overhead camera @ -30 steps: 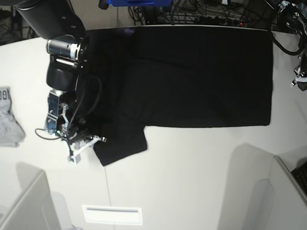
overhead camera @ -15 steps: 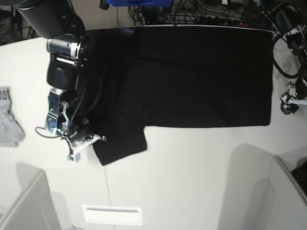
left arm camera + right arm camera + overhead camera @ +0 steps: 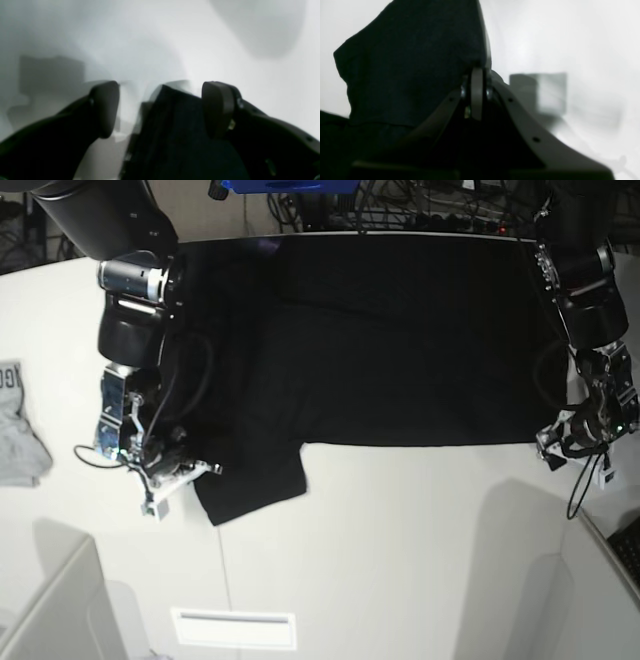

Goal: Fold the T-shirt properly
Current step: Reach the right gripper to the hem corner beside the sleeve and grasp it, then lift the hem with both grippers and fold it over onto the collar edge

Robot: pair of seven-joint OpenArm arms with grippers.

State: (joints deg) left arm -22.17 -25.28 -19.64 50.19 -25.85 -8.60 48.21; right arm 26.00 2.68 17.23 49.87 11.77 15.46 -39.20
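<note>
Lying flat, black T-shirt (image 3: 400, 340); right gripper (image 3: 477, 97) clamps sleeve, left gripper (image 3: 160, 110) spread at hem corner

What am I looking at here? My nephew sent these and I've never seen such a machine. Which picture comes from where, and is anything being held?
It is a robot with two arms, working at a white table. The wide picture looks down from above. The other two come from small cameras mounted at each arm's wrist, looking out past its pincers.

A large black T-shirt lies spread on the table. At the table's edge lies a small grey garment.

The right gripper is at the shirt's sleeve. Its own camera shows the jaws closed, with black cloth right at their tips, so it seems to pinch the sleeve.

The left gripper is at the shirt's other end. In its camera the two pads stand apart with a shirt corner between them, not yet grasped.
</note>
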